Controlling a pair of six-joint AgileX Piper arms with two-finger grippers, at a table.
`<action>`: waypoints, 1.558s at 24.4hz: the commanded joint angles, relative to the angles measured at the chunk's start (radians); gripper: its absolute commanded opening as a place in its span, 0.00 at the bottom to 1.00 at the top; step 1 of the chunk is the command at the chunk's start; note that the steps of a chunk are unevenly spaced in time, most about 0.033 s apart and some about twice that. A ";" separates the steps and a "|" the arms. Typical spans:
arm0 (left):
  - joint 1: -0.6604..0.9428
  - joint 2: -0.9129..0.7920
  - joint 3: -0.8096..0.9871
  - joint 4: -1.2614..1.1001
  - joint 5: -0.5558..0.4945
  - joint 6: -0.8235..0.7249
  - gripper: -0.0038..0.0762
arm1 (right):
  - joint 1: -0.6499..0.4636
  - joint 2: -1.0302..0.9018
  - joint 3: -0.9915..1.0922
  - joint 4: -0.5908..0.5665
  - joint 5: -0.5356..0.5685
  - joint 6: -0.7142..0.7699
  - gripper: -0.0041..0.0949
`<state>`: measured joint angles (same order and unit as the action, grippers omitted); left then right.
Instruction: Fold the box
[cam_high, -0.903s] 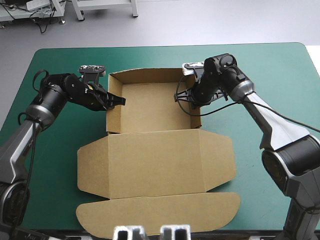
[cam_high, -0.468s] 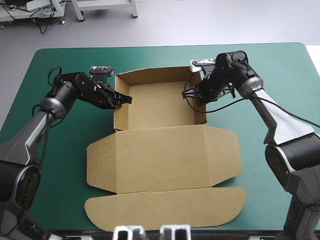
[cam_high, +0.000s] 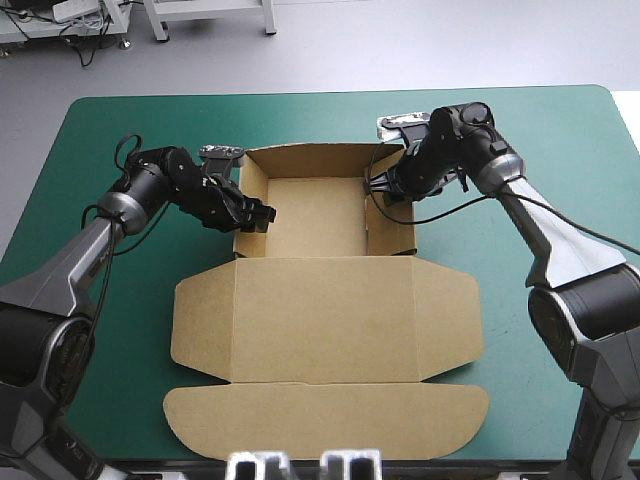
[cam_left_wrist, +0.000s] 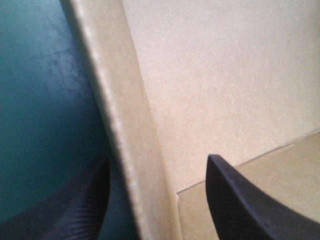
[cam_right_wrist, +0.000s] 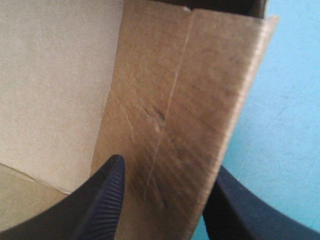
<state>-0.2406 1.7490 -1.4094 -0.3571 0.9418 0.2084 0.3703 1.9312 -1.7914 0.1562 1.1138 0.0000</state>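
The brown box (cam_high: 320, 310) lies in the middle of the table as an open tray at the back, its lid flat toward the front. My left gripper (cam_high: 260, 213) is at the tray's left wall (cam_high: 246, 200), one finger outside and one inside. In the left wrist view the left gripper (cam_left_wrist: 157, 200) is open, and the wall's top edge (cam_left_wrist: 125, 115) runs between its fingers. My right gripper (cam_high: 380, 190) straddles the tray's right wall (cam_high: 392, 225). In the right wrist view the right gripper (cam_right_wrist: 165, 200) stands open around that wall (cam_right_wrist: 170, 110), which leans between its fingers.
The lid's rounded front flap (cam_high: 330, 420) reaches close to the table's front edge. Side flaps (cam_high: 445, 310) stick out left and right of the lid panel. Bare teal-green cover (cam_high: 560, 130) lies on both sides of the box and behind it.
The box has slid to the right. My left gripper moved right with the left wall, so the tray looks narrower. The right wall now leans inward at my right gripper.
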 joint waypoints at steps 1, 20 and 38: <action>-0.004 -0.050 -0.045 -0.026 -0.014 0.003 0.62 | -0.002 -0.055 -0.033 0.010 -0.031 -0.006 0.50; -0.004 -0.105 -0.482 0.151 0.348 -0.105 0.37 | -0.002 -0.071 -0.274 -0.090 0.135 0.000 0.49; -0.004 -0.918 0.173 0.099 0.348 -0.060 0.04 | -0.050 0.036 -0.141 0.118 0.133 -0.013 0.31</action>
<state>-0.2406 0.9238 -1.3193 -0.2417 1.2547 0.1483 0.3271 2.0212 -1.9047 0.2398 1.2394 0.0093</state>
